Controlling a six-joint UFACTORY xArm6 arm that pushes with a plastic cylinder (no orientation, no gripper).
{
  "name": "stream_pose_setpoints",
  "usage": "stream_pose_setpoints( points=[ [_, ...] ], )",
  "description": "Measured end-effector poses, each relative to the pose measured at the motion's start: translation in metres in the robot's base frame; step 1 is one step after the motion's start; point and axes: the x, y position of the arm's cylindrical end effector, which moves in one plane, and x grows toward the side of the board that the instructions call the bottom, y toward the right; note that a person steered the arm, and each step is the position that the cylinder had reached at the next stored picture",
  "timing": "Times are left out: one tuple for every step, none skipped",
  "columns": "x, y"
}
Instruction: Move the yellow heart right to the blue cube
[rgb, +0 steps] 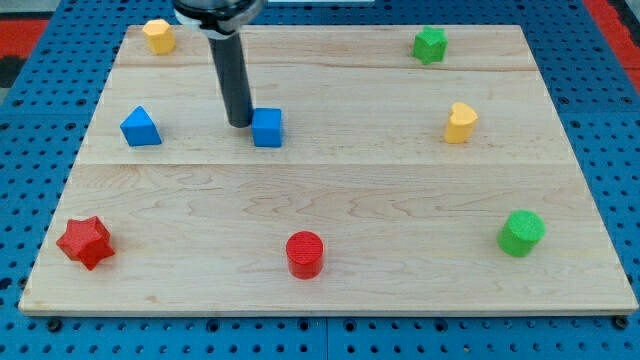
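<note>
The blue cube sits left of the board's centre, in the upper half. The yellow heart lies far to the view's right at about the same height. My tip rests on the board just left of the blue cube, almost touching its left side. The dark rod rises from it toward the view's top. The tip is far from the yellow heart.
On the wooden board lie a blue triangle at left, a yellow hexagon top left, a green star top right, a red star bottom left, a red cylinder at bottom and a green cylinder bottom right.
</note>
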Motion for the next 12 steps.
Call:
stream_pose_setpoints(
  points=[
    [-0.059, 0.015],
    [-0.095, 0.115],
    [-0.084, 0.215],
    [-0.076, 0.265],
    [-0.075, 0.283],
    [-0.074, 0.297],
    [-0.074, 0.296],
    [-0.074, 0.296],
    [-0.050, 0.281],
    [-0.034, 0.280],
    [-0.006, 0.266],
    [0.015, 0.198]
  ],
)
